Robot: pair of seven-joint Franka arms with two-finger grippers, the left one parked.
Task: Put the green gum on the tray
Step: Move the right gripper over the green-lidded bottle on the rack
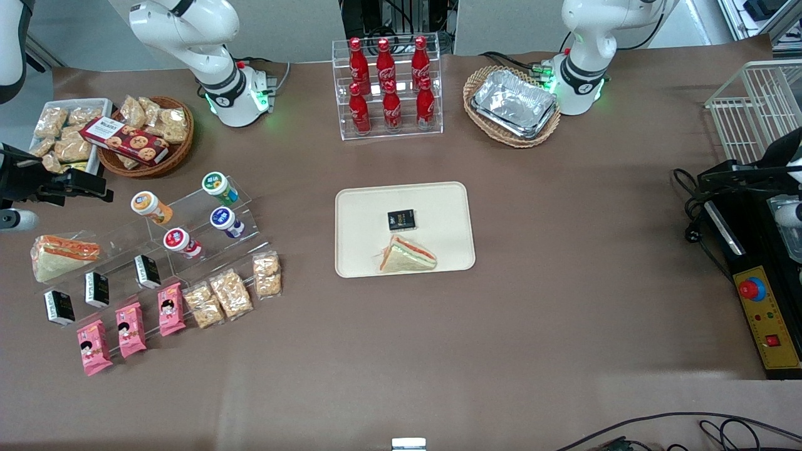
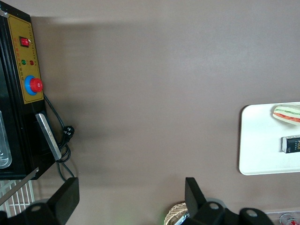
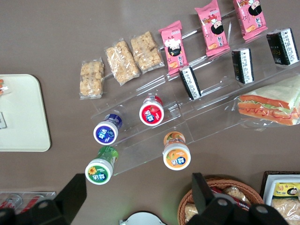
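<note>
Green gum (image 1: pixel 217 186): green lid w/ yellow mark, green-white body; tray (image 1: pixel 357 207) plain cream-beige on brown table (image 1: pixel 564 282); neighbour canisters blue-lidded (image 1: pixel 223 219), orange-lidded (image 1: pixel 146 203), red-lidded (image 1: pixel 178 240); gripper (image 3: pixel 136 199) black, above the canisters.

right arm: raised at the working arm's end of the table, wrist camera facing straight down | gripper (image 1: pixel 75 185): dark, held high above the table, pointing almost straight down | fingers (image 3: pixel 70 192): spread wide apart, nothing between them | contact: none, touching no object
</note>
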